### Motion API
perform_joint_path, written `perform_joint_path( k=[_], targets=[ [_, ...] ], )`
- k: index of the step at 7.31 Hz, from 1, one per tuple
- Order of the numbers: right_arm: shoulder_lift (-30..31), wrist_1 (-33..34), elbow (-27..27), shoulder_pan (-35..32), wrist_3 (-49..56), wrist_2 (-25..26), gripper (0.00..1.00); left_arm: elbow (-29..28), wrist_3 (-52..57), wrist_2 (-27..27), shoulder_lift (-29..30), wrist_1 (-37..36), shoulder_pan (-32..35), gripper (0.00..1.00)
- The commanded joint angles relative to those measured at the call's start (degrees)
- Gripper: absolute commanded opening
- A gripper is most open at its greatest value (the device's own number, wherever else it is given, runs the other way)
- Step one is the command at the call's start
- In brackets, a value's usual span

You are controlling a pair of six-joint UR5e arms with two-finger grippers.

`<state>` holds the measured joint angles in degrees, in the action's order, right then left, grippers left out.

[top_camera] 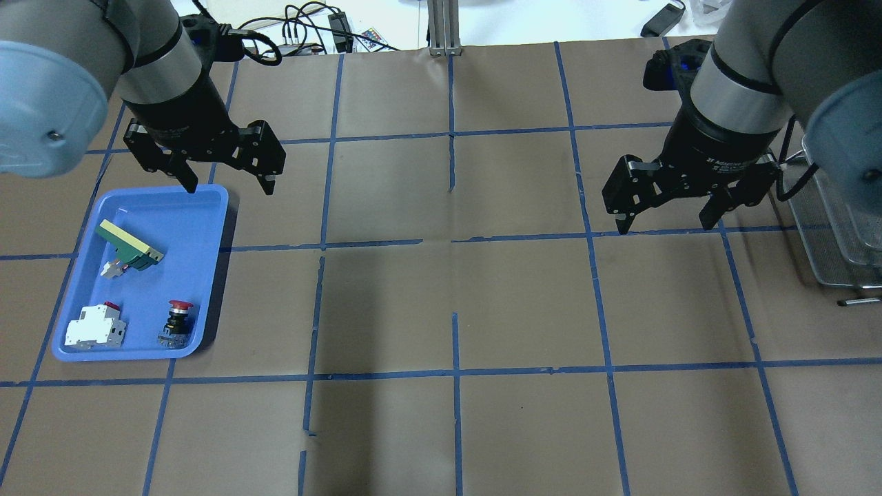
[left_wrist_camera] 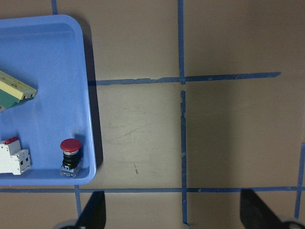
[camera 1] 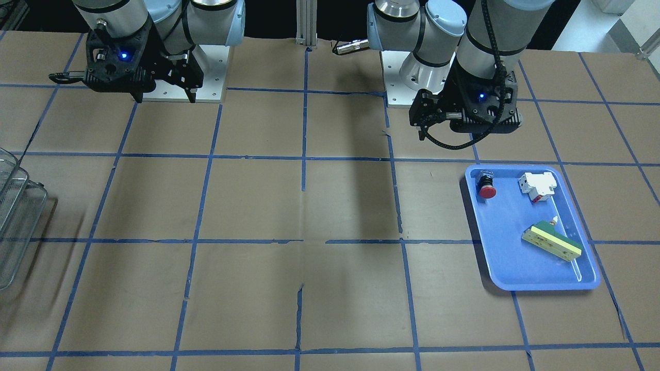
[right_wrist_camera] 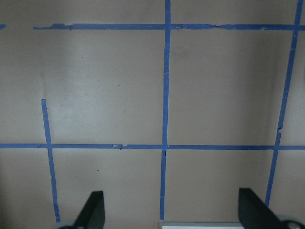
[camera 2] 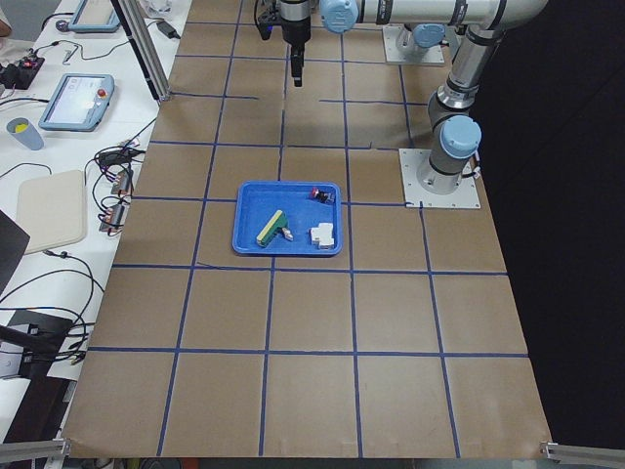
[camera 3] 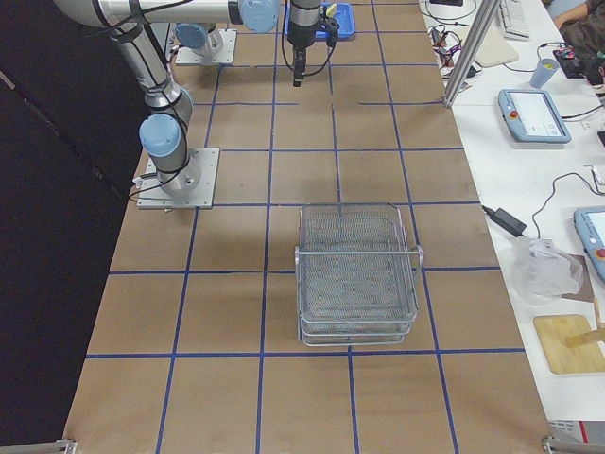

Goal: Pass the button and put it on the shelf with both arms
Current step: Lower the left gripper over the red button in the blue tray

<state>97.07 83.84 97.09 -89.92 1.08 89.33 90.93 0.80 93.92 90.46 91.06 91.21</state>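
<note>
The button (top_camera: 180, 315), red cap on a black body, lies on its side in the near right corner of the blue tray (top_camera: 172, 234). It also shows in the front view (camera 1: 486, 186) and the left wrist view (left_wrist_camera: 70, 152). My left gripper (top_camera: 229, 186) is open and empty, held above the tray's far right corner, well apart from the button. My right gripper (top_camera: 665, 226) is open and empty, held above the table just left of the wire-mesh shelf (top_camera: 837, 227). The shelf shows whole in the right side view (camera 3: 357, 274).
The tray also holds a white block with a red tab (top_camera: 93, 327) and a green-and-cream oblong block (top_camera: 129, 244). The brown table has a blue tape grid. Cables lie beyond the far edge (top_camera: 303, 31).
</note>
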Motion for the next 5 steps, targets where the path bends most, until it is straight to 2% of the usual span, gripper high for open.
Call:
perform_joint_path(
  k=[1,3,5],
  targets=[
    [0.0,0.0,0.1,0.0,0.1,0.0,1.00,0.0,1.0,0.0,-0.3,-0.3,-0.2,1.00],
    [0.0,0.0,0.0,0.1,0.0,-0.1,1.00,0.0,4.3,0.4,-0.4,-1.0,-3.1,1.00],
    [0.0,0.2,-0.4,-0.1,0.0,-0.2,1.00,0.6,11.3,0.2,1.6,-3.1,-11.6,1.00]
  ],
)
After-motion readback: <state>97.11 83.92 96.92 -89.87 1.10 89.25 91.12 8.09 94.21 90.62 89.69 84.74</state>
